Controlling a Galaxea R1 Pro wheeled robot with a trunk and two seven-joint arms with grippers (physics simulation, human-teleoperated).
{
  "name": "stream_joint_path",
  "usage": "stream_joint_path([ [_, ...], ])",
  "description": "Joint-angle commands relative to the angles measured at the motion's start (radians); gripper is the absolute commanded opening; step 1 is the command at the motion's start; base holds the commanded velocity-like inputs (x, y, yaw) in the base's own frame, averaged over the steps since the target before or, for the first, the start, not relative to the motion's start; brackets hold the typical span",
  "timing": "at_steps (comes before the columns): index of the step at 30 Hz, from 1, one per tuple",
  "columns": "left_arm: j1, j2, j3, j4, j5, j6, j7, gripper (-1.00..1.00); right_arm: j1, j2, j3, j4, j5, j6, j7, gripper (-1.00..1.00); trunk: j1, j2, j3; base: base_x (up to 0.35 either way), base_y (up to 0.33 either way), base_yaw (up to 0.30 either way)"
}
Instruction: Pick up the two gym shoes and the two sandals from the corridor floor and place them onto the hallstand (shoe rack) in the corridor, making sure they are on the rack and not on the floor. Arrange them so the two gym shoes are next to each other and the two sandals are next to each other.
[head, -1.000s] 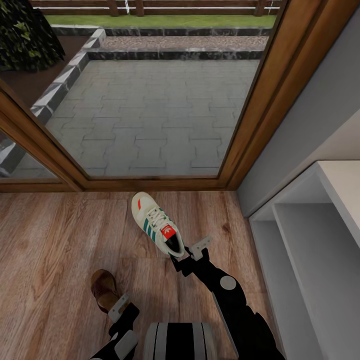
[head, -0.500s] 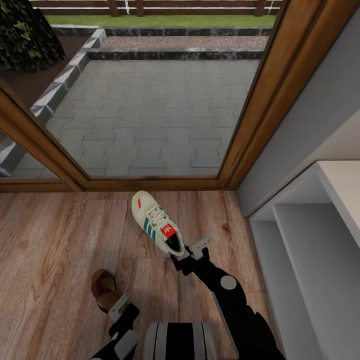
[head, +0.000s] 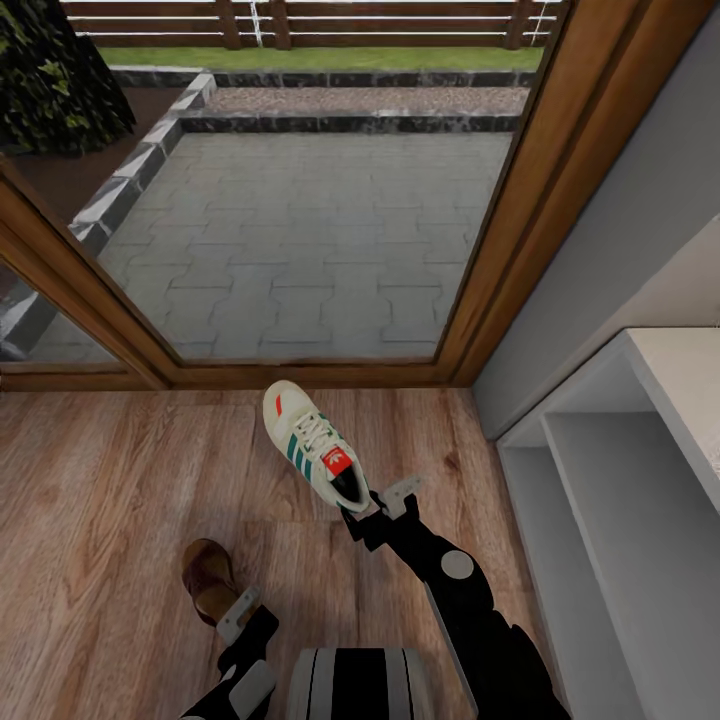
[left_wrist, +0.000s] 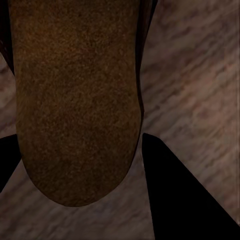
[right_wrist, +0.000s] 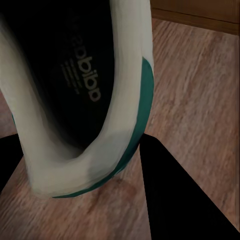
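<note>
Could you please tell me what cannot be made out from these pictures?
- Sandal: its rear end is covered by the left pincer in the head view; the left wrist view is too close to show straps.
- Gym shoe: the right pincer hides its heel; whether the grip is closed is unclear.
- Hallstand: cut off by the head view's right edge.

Wood-grain plank floor, light brown. Ahead, large glass door in brown wooden frame; beyond it grey paved patio, stone kerb, strip of grass, wooden fence, dark shrub at left. Plain grey wall at right. Even daylight.
</note>
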Motion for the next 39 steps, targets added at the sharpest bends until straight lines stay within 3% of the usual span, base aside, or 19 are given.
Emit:
stream_joint_path([
  [1,0.0,0.0,-0.005,0.0,0.004,-0.002,0.005,-1.0,0.0,0.0,-0.001,-0.002,0.009,0.004,0.007,-1.0,-0.001,0.0,0.003,0.0,0.0,0.0],
  [12,0.0,0.0,-0.007,0.0,0.005,-0.002,0.005,-1.0,0.0,0.0,-0.001,-0.002,0.009,0.004,0.007,-1.0,-0.005,0.003,0.047,0.0,0.0,0.0],
  [24,0.003,0.002,-0.008,-0.002,0.003,-0.002,-0.006,-1.0,0.0,0.0,-0.001,-0.001,0.009,0.004,0.007,-1.0,-0.011,0.005,0.109,0.0,0.0,0.0],
  [30,0.004,0.022,-0.01,-0.017,0.0,0.0,-0.009,-1.0,0.0,0.0,-0.001,0.001,0.009,0.004,0.007,-1.0,-0.014,0.007,0.141,0.0,0.0,0.0],
  [33,0.004,0.034,-0.012,-0.023,-0.009,0.001,-0.01,-1.0,-0.001,0.0,-0.001,0.002,0.009,0.004,0.007,-1.0,-0.014,0.007,0.146,0.0,0.0,0.0],
  [39,0.009,0.064,-0.028,-0.026,-0.086,0.002,-0.008,-1.0,-0.001,0.0,0.0,0.007,0.009,0.004,0.007,-1.0,-0.014,0.007,0.155,0.0,0.0,0.0],
])
